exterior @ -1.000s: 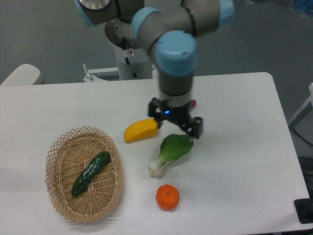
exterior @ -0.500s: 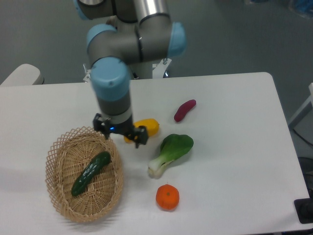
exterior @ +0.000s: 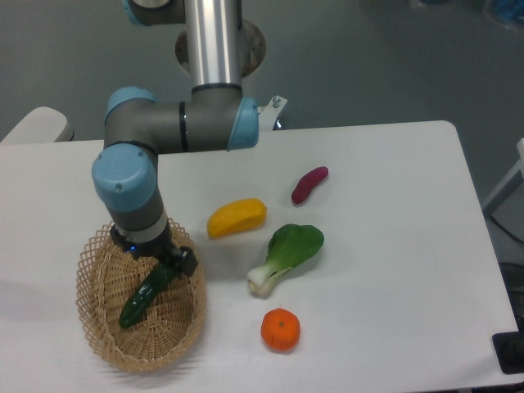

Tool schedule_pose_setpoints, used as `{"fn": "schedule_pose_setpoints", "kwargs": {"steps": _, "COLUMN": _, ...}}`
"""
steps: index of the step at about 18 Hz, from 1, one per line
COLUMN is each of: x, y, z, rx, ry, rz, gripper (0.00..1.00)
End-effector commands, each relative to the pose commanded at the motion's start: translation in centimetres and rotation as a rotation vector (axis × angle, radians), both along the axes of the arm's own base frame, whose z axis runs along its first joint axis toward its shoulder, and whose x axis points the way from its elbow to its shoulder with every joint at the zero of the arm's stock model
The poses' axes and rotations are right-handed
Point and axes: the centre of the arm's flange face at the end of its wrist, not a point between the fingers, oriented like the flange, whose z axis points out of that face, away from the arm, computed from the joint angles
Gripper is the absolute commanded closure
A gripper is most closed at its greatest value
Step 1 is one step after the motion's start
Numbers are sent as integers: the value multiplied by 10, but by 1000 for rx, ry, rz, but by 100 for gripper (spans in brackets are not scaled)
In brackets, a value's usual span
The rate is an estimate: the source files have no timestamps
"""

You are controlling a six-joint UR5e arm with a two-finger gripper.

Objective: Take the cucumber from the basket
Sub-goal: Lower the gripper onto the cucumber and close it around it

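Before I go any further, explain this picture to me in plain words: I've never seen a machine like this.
This is one view from a fixed camera looking down at a white table. The grey-and-blue jointed thing is a robot arm; its grasping end, the pincer, is above the wicker basket, over the upper end of the dark green cucumber. It has not closed on the cucumber, and the cucumber lies in the basket. On the table beside the basket are a yellow fruit, a small purple vegetable, a leafy bok choy and an orange.
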Motion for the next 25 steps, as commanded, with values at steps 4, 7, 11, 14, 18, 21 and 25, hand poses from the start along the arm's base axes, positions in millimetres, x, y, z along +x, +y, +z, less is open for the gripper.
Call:
{"fn": "schedule_pose_setpoints", "kwargs": {"steps": 4, "x": 4, "y": 1, "z": -8, "rx": -10, "ry": -7, "rz": -2, "gripper": 0}}
{"fn": "schedule_pose_setpoints", "kwargs": {"steps": 7, "x": 14, "y": 5, "z": -16, "rx": -20, "ry": -12, "rz": -11, "gripper": 0}}
{"fn": "schedule_pose_setpoints", "kwargs": {"steps": 11, "x": 16, "y": 11, "z": -25, "rx": 2, "ry": -1, "rz": -5, "gripper": 0}}
{"fn": "schedule_pose_setpoints", "kwargs": {"steps": 14, "x": 16, "y": 11, "z": -29, "rx": -3, "ry": -2, "rz": -6, "gripper": 0}}
{"fn": "schedule_pose_setpoints", "kwargs": {"steps": 18, "x": 15, "y": 12, "z": -28, "rx": -1, "ry": -1, "rz": -5, "gripper": 43}}
{"fn": "schedule_pose_setpoints", "kwargs": {"steps": 21, "x": 15, "y": 13, "z": -25, "rx": 4, "ry": 1, "rz": -6, "gripper": 71}}
{"fn": "schedule_pose_setpoints", "kwargs": {"steps": 25, "x": 13, "y": 13, "z": -21, "rx": 9, "ry": 9, "rz": -5, "gripper": 75}}
